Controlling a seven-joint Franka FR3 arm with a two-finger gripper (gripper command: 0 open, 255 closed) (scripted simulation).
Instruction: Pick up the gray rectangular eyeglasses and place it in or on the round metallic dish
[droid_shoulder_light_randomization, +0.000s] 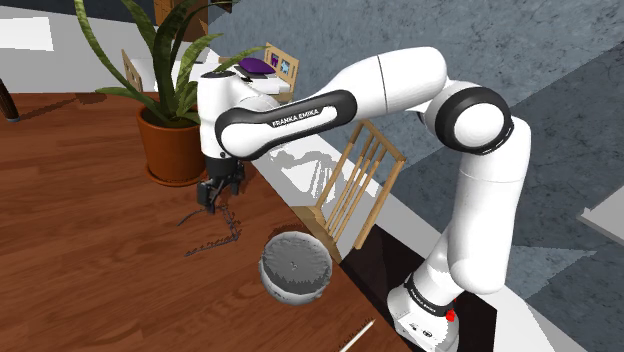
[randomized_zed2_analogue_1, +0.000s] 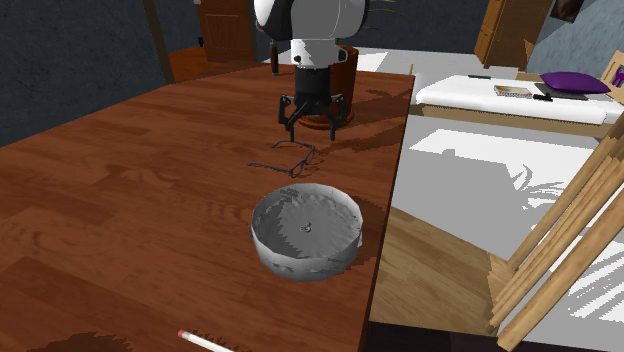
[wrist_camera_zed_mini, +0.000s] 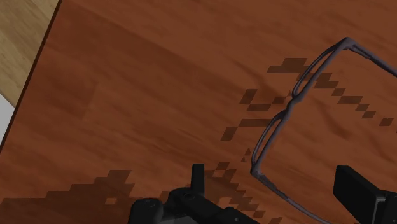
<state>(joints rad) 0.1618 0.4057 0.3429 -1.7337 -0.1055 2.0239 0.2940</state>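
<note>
The thin grey rectangular-framed eyeglasses (randomized_zed2_analogue_1: 294, 161) are observed lying flat on the brown wooden table (randomized_zed2_analogue_1: 130, 200), near the edge that faces the bed. The all-black two-finger gripper (randomized_zed2_analogue_1: 312, 120) is held pointing down, just above the eyeglasses' far end and clear of the table. Its fingers (wrist_camera_zed_mini: 198, 175) are recorded as spread apart; in the wrist view one end of the frame lies between them, untouched. The round grey metallic dish (randomized_zed2_analogue_1: 290, 262) is noted near the eyeglasses on the same table edge, apart from them. A terracotta-potted green plant (droid_shoulder_light_randomization: 170, 140) is seen behind the gripper.
</note>
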